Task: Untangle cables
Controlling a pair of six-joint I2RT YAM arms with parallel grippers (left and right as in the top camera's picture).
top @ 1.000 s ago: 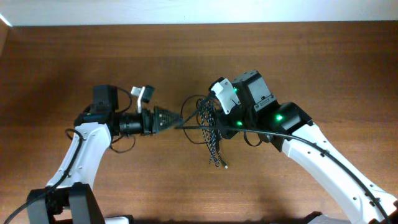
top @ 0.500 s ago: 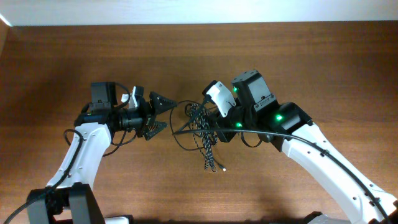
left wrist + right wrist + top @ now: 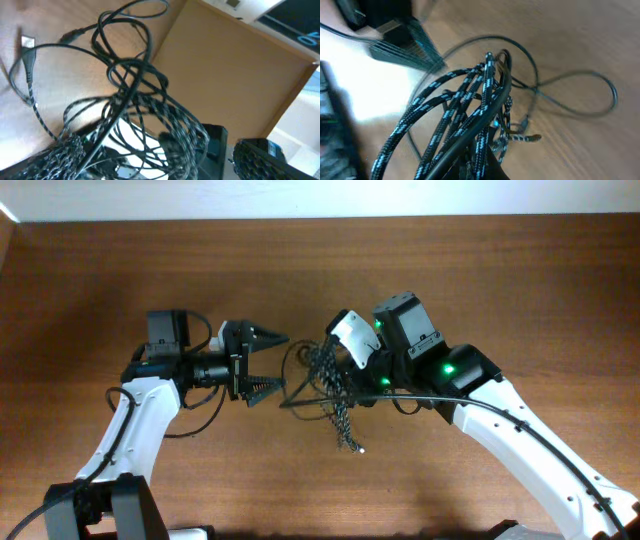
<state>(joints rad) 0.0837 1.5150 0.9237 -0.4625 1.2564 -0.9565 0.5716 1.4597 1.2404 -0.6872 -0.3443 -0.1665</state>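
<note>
The cables form one tangled bundle at the table's middle: a black-and-white speckled braided cord looped with thin black cords. A speckled end with its plug hangs toward the table's front. My right gripper is shut on the bundle and holds it up; in the right wrist view the cords run between its fingers. My left gripper is open and empty just left of the bundle, fingers spread toward it. In the left wrist view its fingers flank the loops without touching.
The brown wooden table lies under both arms. A thin black loop hangs from the lifted bundle. The left gripper's finger shows in the right wrist view. A small plug end hangs above the table.
My left gripper stayed wide open and turned. The right gripper kept hold of the bundle, which stayed in about the same place.
</note>
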